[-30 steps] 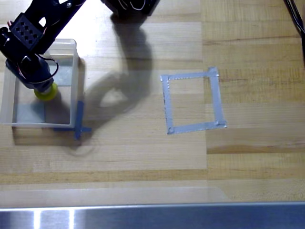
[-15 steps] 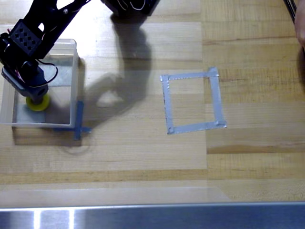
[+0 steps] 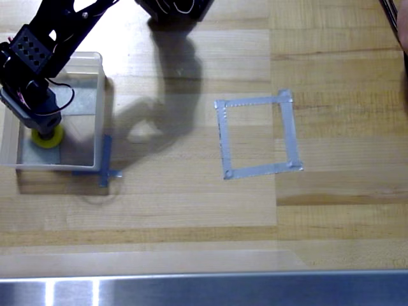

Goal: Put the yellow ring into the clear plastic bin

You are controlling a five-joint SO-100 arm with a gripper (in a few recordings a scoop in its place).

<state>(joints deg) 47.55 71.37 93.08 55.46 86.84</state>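
Note:
The yellow ring is inside the clear plastic bin at the left of the overhead view, low in the bin's front-left part. My gripper reaches down into the bin from above and covers the ring's upper edge. Its dark body hides the fingertips, but the ring sits right at its tip and looks held. Grey tape patches show through the bin's floor.
A flat square outline of grey tape lies on the wooden table right of centre. Blue tape strips mark the bin's front-right corner. The arm's dark base stands at the top edge. A metal strip runs along the bottom.
The gripper carried the ring a little left and lower into the bin over the first half second. Since then it has hardly moved.

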